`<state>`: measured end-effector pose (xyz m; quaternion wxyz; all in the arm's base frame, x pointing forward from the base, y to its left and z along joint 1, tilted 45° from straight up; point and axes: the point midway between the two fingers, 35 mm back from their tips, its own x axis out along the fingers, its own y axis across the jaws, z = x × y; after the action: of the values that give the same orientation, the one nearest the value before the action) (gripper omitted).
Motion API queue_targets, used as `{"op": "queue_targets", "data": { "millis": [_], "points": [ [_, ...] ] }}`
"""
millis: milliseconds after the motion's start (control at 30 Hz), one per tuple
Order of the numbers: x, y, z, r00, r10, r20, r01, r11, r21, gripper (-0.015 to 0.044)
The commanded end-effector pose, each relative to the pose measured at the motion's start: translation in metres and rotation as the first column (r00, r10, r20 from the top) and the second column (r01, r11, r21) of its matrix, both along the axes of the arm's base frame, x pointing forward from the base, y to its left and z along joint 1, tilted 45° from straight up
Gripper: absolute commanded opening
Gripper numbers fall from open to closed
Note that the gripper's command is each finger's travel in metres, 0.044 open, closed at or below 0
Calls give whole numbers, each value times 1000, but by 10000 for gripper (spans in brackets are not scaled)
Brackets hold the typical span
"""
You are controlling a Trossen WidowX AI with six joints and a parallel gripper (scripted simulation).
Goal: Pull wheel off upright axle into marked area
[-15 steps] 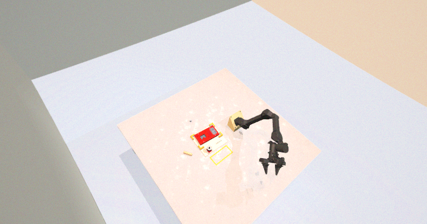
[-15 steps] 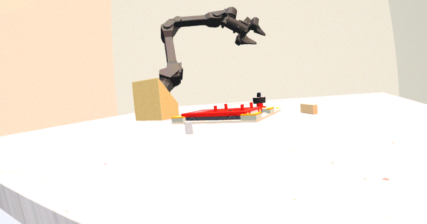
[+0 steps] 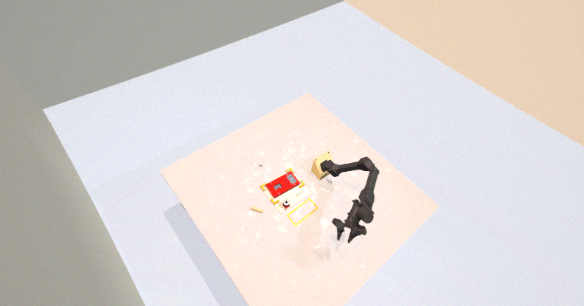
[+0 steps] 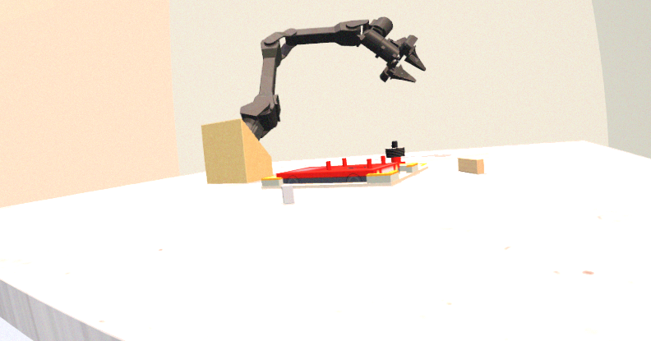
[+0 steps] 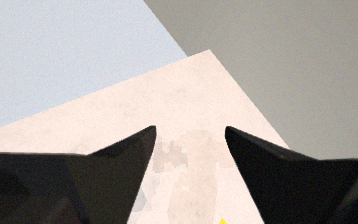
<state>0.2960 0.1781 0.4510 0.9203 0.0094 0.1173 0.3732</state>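
Note:
The black wheel (image 3: 284, 203) (image 4: 394, 152) sits on the upright axle (image 4: 394, 144), whose dark top sticks out above it, over a red foot at the corner of the pale board. The marked area is a yellow outline (image 3: 307, 216) on the table beside that board; a yellow tip at the bottom edge of the wrist view looks like one of its corners. My gripper (image 3: 343, 240) (image 4: 420, 75) (image 5: 190, 130) is open and empty. It hangs high above the table, well away from the wheel, and beyond the marked area to the right in the top view. The wheel is out of the wrist view.
A red plate (image 3: 282, 184) (image 4: 337, 171) with upright pegs lies on the pale board (image 3: 292, 202) between yellow-topped corner blocks. A small wooden block (image 3: 256, 209) (image 4: 470, 165) and a small grey piece (image 3: 260, 165) (image 4: 288, 194) lie on the table. The arm stands on a wooden wedge (image 3: 320, 169) (image 4: 223, 154).

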Motion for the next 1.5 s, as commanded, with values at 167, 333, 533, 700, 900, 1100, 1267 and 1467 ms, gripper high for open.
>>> {"op": "queue_targets", "data": {
  "millis": [167, 333, 533, 700, 900, 1100, 1267, 1467],
  "points": [
    [55, -26, -85, 974, -55, -217, 25, 990, -141, 300],
    [79, -51, -140, 922, -97, -375, 25, 981, -194, 300],
    [95, -88, -204, 817, -135, -561, 12, 976, -218, 300],
    [96, -122, -258, 689, -144, -710, 0, 980, -199, 300],
    [83, -164, -319, 489, -109, -866, 12, 993, -118, 300],
    [60, -200, -366, 284, -13, -959, 72, 997, 8, 300],
    [60, -200, -367, 278, -9, -961, 75, 997, 13, 300],
    [62, -195, -363, 278, -8, -961, 75, 997, 13, 300]
  ]
}}
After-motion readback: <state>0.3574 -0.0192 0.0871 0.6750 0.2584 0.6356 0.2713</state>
